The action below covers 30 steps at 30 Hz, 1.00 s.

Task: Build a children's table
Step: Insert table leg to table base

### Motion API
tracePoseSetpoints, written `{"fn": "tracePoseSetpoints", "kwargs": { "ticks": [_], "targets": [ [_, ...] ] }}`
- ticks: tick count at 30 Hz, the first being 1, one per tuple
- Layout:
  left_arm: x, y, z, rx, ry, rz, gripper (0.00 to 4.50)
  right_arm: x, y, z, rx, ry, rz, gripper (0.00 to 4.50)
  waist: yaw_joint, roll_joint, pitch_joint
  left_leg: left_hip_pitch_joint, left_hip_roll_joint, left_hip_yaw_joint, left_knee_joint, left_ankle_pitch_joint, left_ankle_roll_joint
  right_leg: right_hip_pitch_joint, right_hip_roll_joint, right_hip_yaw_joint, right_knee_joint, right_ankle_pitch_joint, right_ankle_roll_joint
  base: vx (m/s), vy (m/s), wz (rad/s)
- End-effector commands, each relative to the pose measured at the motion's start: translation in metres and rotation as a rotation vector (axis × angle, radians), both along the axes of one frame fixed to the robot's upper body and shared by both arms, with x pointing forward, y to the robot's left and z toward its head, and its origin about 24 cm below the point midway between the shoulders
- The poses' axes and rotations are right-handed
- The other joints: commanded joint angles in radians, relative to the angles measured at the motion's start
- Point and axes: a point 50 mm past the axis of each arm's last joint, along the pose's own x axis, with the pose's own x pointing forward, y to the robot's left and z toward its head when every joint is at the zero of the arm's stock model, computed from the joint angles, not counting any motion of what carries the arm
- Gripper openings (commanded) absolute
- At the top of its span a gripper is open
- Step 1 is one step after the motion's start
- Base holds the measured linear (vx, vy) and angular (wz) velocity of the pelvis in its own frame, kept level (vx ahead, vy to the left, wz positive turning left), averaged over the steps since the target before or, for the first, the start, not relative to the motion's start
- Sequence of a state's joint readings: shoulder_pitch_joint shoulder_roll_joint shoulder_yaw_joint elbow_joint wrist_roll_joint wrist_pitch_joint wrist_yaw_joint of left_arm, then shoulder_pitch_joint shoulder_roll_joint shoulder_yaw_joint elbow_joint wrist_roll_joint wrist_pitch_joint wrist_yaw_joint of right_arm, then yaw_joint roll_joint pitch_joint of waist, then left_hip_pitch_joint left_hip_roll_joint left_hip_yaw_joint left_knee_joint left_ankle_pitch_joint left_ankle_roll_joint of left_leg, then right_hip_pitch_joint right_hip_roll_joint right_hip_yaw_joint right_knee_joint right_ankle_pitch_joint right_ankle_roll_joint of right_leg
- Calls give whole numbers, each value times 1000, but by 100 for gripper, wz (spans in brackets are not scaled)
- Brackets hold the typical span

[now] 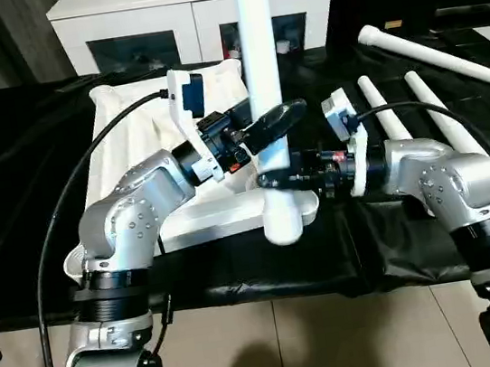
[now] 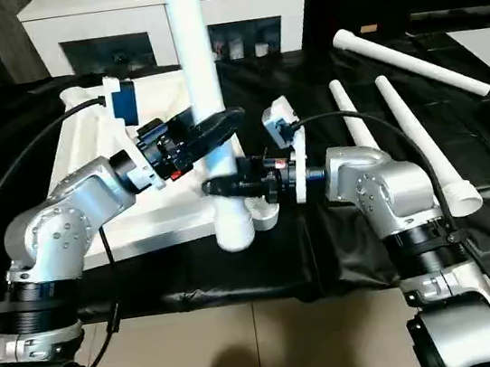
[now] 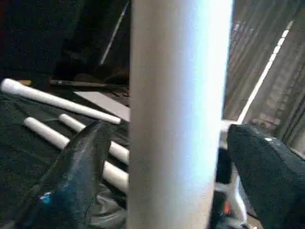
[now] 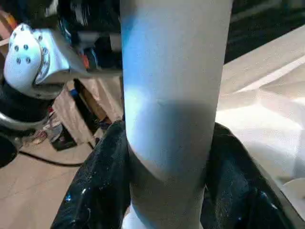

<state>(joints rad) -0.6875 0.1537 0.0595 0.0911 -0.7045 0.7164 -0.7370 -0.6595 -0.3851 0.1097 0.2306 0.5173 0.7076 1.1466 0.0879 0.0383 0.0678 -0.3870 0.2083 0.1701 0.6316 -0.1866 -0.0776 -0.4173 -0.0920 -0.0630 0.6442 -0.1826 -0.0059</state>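
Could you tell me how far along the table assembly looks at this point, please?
Done: the table top lies on the black bench, and one leg is held upright in front of its near corner socket. In hand: the right gripper is clamped low on that leg, while the left gripper, higher up, has open jaws around it. Left: three legs lying loose on the bench to the right.

The upright leg (image 1: 261,62) runs off the top edge; its base hides the tabletop's (image 1: 130,145) near corner socket.

Smooth white plastic leg (image 1: 262,71), glossy black end effector fingers (image 4: 102,186), matt black cloth table cover (image 1: 7,180).
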Motion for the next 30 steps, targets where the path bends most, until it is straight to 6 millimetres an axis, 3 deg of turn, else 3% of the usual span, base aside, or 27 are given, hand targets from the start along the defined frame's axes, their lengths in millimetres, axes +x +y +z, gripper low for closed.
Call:
{"fn": "tracePoseSetpoints", "kwargs": {
  "ticks": [1, 6, 8, 12, 14, 16, 17, 24, 27, 30],
  "targets": [
    [-1, 1, 8, 3, -15, -25, 402, -4, 1, 7, 0, -28, 37, 181, -2, 8, -82, 15, 6, -1, -80, -218, 0, 62, -30, 31, -85, -178, -230, 0, 0, 0],
    [0, 5, 7, -7, 0, -29, 368, -6, 0, 6, -8, -28, 41, 181, -1, 9, -81, 14, 5, -1, -80, -218, -1, 62, -32, 31, -86, -190, -226, 0, 0, 0],
    [0, 5, 6, -6, 0, -26, 333, -6, 0, 6, -10, -29, 40, 181, -2, 9, -81, 14, 6, -1, -80, -218, -1, 62, -31, 31, -86, -185, -228, 0, 0, 0],
    [0, 6, 6, 2, -7, -7, 326, -6, 1, 6, -12, -35, 34, 181, -2, 11, -82, 14, 6, -2, -80, -218, -1, 63, -31, 31, -85, -176, -230, 0, 0, 0],
    [2, 7, 7, -11, -3, 17, 290, -5, 1, 7, -12, -46, 23, 181, -2, 10, -82, 14, 6, -1, -80, -216, -1, 63, -31, 31, -86, -174, -231, 0, 0, 0],
    [5, 8, 7, 1, -9, 50, 290, -3, 2, 8, -13, -64, 5, 181, -2, 16, -82, 15, 6, -2, -80, -215, -2, 63, -32, 31, -84, -176, -231, 0, 0, 0],
    [5, 8, 7, 2, -10, 54, 280, -3, 2, 8, -13, -66, 3, 181, -3, 14, -82, 14, 6, -2, -81, -218, -2, 62, -31, 31, -87, -179, -229, 0, 0, 0],
    [26, 14, 6, 81, -22, 343, 220, 13, 7, 16, -27, -196, -183, 181, -5, 12, -83, 13, 4, -3, -81, -210, -12, 64, -31, 30, -90, -197, -201, 0, 0, 0],
    [27, 14, 6, 92, -17, 382, 202, 18, 9, 18, -38, -224, -248, 181, -4, 15, -87, 12, 3, -1, -79, -178, -8, 63, -31, 30, -86, -155, -208, 0, 0, 0],
    [32, 14, 5, 111, -5, 469, 185, 26, 19, 14, -179, -372, -390, 180, -8, 14, -88, 7, 1, -1, -78, -135, -15, 63, -29, 28, -82, -107, -207, 0, 0, 0]
  ]
}}
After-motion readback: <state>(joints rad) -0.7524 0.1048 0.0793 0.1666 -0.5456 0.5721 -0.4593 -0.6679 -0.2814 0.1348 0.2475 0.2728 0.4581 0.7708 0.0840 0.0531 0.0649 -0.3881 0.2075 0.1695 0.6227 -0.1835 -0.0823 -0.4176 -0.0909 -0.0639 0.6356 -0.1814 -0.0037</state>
